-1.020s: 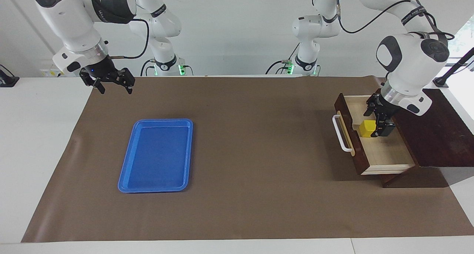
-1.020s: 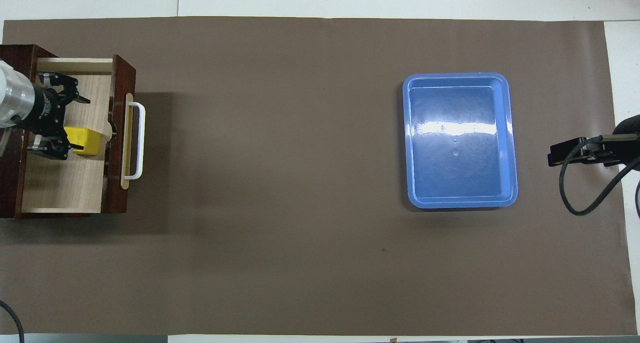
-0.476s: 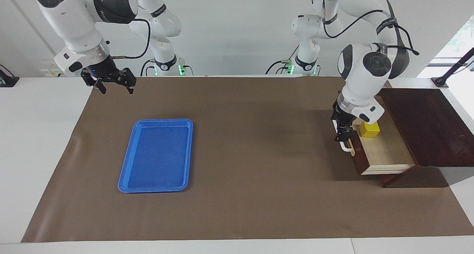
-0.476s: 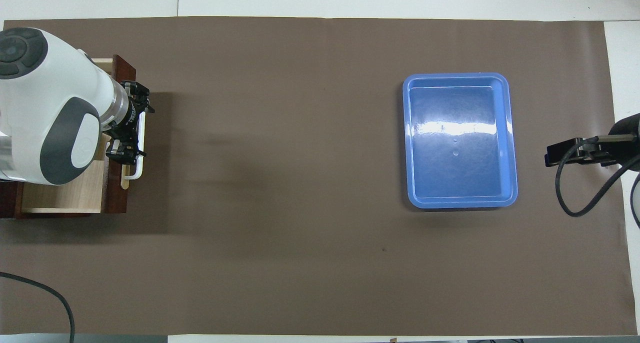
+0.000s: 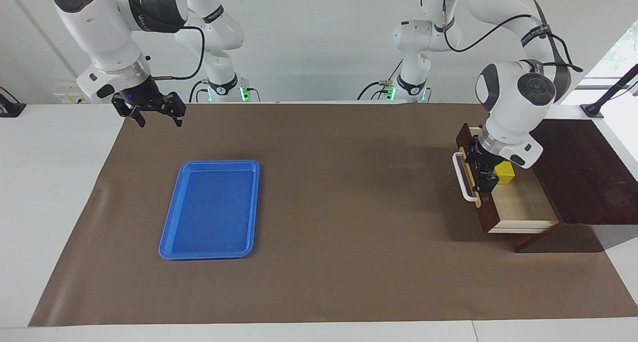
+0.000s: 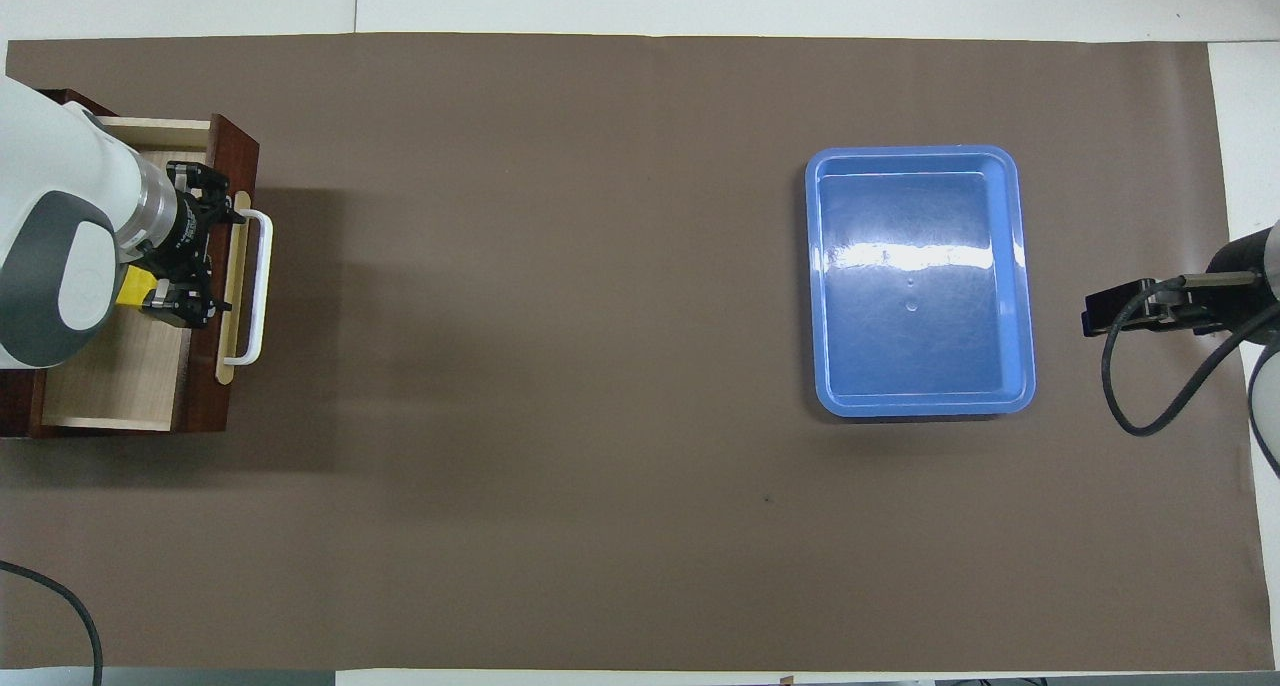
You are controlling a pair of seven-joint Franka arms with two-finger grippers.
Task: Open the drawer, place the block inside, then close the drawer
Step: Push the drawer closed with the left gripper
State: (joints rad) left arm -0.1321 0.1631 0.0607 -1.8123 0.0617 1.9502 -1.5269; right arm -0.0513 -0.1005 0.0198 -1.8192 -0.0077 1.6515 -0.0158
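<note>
Brown mat (image 5: 329, 192) | drawer (image 5: 518, 210) part-open, block (image 5: 505, 172) inside | left gripper (image 5: 482, 175) spread, empty | right gripper (image 5: 153, 113) spread

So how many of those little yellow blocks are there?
1. The yellow block sits in the open drawer, partly covered by the left gripper. None elsewhere in view.

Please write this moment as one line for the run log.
block: in drawer | drawer: partly open | left gripper: open, at drawer front | right gripper: open, waiting
</note>
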